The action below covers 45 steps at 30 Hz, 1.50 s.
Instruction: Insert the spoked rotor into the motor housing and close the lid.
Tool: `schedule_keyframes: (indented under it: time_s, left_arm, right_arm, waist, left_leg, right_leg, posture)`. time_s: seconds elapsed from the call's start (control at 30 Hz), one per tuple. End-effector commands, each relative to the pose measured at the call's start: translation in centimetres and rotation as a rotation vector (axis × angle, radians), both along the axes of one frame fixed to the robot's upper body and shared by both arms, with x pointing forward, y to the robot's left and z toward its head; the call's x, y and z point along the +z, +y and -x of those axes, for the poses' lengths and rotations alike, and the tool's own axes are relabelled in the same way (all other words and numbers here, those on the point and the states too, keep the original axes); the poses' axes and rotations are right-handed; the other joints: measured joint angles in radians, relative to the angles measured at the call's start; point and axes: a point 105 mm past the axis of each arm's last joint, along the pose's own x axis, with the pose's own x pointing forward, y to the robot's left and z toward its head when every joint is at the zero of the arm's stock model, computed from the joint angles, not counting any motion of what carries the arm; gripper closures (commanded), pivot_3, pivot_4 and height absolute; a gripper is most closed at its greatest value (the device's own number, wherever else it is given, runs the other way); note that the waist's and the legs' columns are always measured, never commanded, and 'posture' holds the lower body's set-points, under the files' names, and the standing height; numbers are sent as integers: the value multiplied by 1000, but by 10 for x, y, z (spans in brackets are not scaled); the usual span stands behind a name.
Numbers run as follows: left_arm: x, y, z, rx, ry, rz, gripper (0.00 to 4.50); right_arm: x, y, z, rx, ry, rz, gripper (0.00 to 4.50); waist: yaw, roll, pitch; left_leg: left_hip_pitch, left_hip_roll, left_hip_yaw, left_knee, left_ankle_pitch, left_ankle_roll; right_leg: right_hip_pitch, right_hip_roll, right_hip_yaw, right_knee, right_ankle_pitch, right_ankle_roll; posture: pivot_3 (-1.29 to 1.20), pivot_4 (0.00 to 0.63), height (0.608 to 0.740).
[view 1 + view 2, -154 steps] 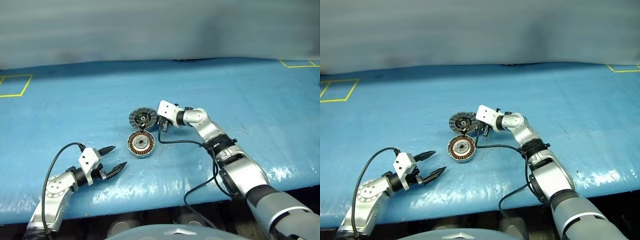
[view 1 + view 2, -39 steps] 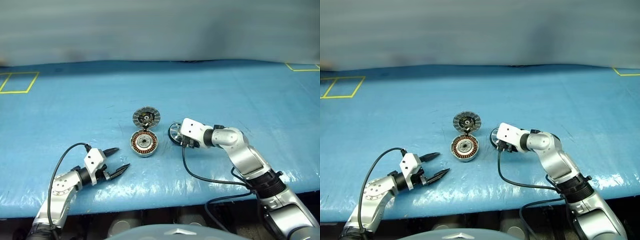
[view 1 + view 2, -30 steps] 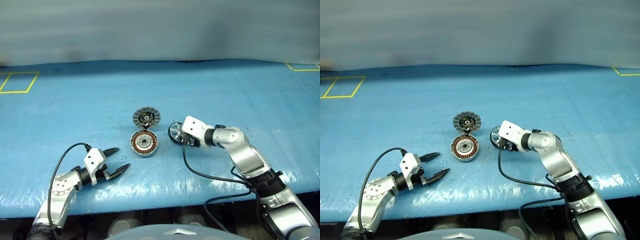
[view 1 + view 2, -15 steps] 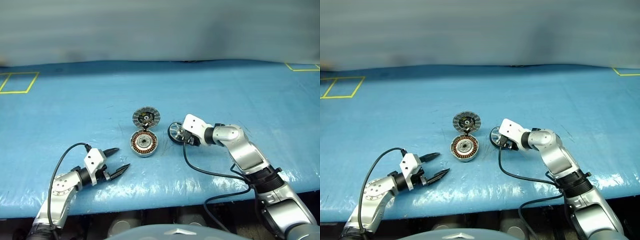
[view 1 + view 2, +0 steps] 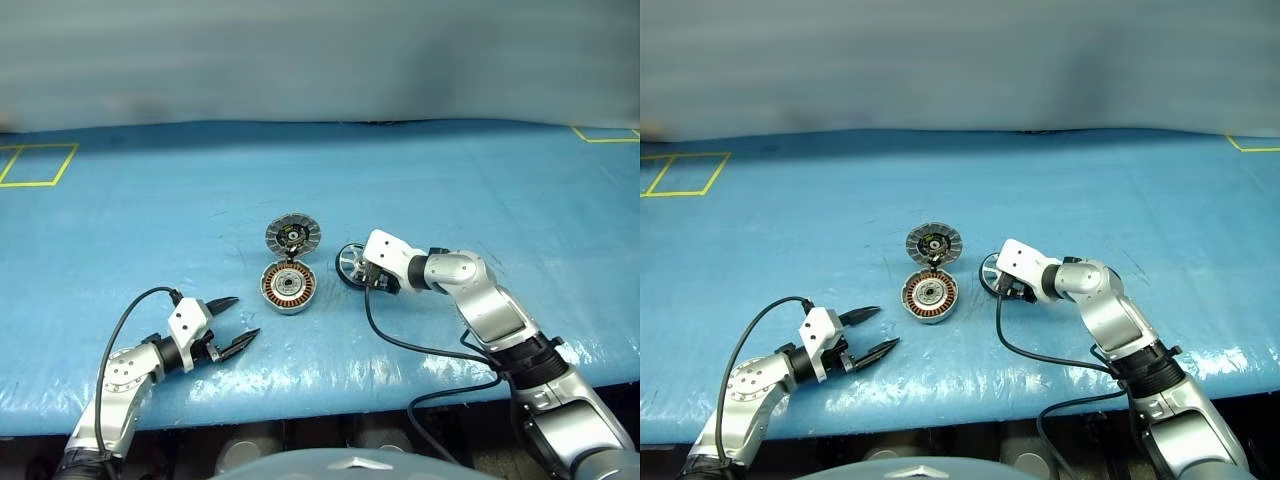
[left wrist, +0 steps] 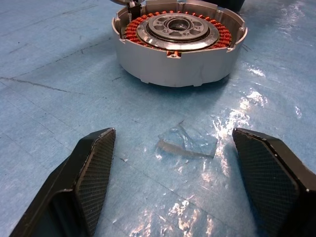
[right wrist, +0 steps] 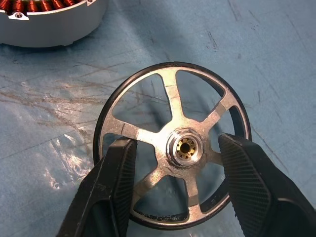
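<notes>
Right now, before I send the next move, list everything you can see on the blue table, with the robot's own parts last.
Round silver motor housing with copper-coloured windings: one, silver and copper, near the middle of the table, open.
Round grey ribbed lid: one, grey with a dark centre, hinged to the housing's far side, swung open, ribbed face showing.
Black-rimmed spoked rotor with silver hub: one, black and silver, on the table to the right of the housing, apart from it.
Blue table cover: one, blue, wrinkled and shiny near the front edge.
Yellow tape outlines: two, at the far left and far right corners.
Left gripper: black fingers spread, empty, pointing toward the housing.
Right gripper: fingers either side of the rotor's hub.
</notes>
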Motion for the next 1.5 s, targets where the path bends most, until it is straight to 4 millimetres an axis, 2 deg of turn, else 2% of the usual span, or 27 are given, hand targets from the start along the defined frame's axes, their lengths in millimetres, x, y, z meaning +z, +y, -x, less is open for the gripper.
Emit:
schedule_keyframes:
  time_s: [0.03, 0.3, 0.57, 0.8, 1.1, 1.33, 1.5]
  left_arm:
    - [11, -2, -3, -11, -49, 8, 450]
    - [11, -2, -3, -11, -54, 6, 450]
    - [10, -1, 0, 1, -49, 8, 450]
    - [10, -3, -3, -11, -49, 7, 450]
    - [8, -5, 1, -15, -38, 10, 450]
    - [7, -5, 1, -15, -34, 11, 450]
    - [7, -5, 2, -15, -34, 10, 450]
  right_arm:
    - [10, 1, -3, -3, -31, -21, 1830]
    - [14, 3, -4, 39, 21, -36, 1830]
    - [31, 5, 1, 68, -86, 27, 1830]
    - [15, 2, -3, 40, 6, -3, 1830]
    - [20, -1, -9, 32, 28, -41, 1830]
    - [6, 4, 0, 78, 105, -28, 1830]
    - [1, 6, 6, 89, 121, -30, 2882]
  waist:
    - [0, 0, 0]
    - [0, 0, 0]
    - [0, 0, 0]
    - [1, 0, 0]
    - [0, 0, 0]
    - [0, 0, 0]
    - [-2, -1, 0]
  left_leg:
    - [0, 0, 0, 0, 0, 0]
    - [0, 0, 0, 0, 0, 0]
    - [-1, 0, 0, 0, 0, 0]
    - [-1, 0, 0, 0, 0, 0]
    - [-1, 0, 0, 0, 0, 0]
    - [-1, 0, 0, 0, 0, 0]
    - [-1, 0, 0, 0, 0, 1]
  right_leg:
    - [0, 0, 0, 0, 0, 0]
    - [0, 0, 0, 0, 0, 0]
    - [-1, 0, 0, 0, 0, 0]
    - [0, 0, 0, 0, 0, 0]
    - [-1, 0, 0, 0, 0, 0]
    - [-1, 0, 0, 0, 0, 0]
    - [0, 0, 0, 0, 0, 0]
  posture:
    - [0, 150, 740]
    - [0, 150, 740]
    - [0, 150, 740]
    - [0, 150, 740]
    - [0, 150, 740]
    - [0, 150, 740]
    - [0, 150, 740]
